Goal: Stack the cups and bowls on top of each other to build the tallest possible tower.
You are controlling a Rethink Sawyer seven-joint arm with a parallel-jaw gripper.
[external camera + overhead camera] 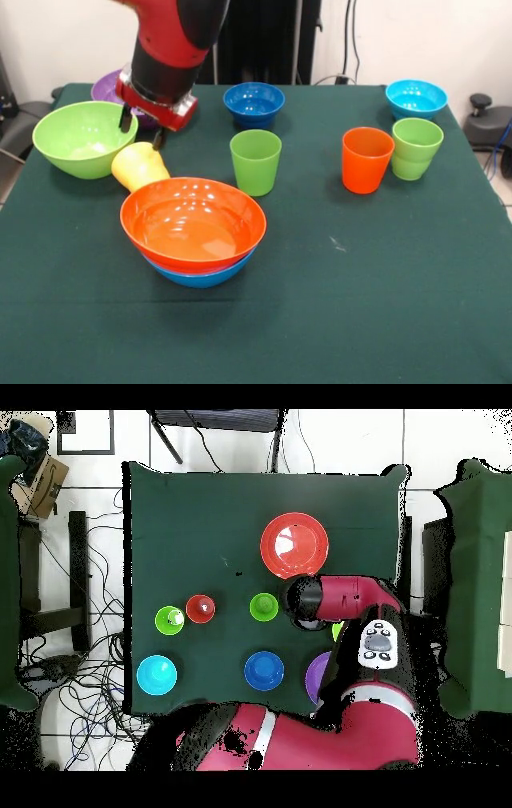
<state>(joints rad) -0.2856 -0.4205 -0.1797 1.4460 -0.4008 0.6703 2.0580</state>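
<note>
In the front view my gripper (142, 130) hangs open just above a yellow cup (140, 166), which lies tilted against the orange bowl (192, 220). That orange bowl sits nested in a blue bowl (200, 276), forming the tower. Left of the gripper sits a lime green bowl (84, 138), and a purple bowl (106, 84) shows behind the arm. A green cup (256, 162), an orange cup (367, 160) and a light green cup (416, 148) stand upright. In the overhead view the arm hides the gripper and the yellow cup; the orange bowl (294, 544) shows.
A dark blue bowl (254, 102) and a turquoise bowl (416, 98) sit near the far edge of the green table (360, 304). From overhead, the green cup (263, 606), orange cup (200, 608), light green cup (169, 620), turquoise bowl (157, 674) and dark blue bowl (264, 670) show.
</note>
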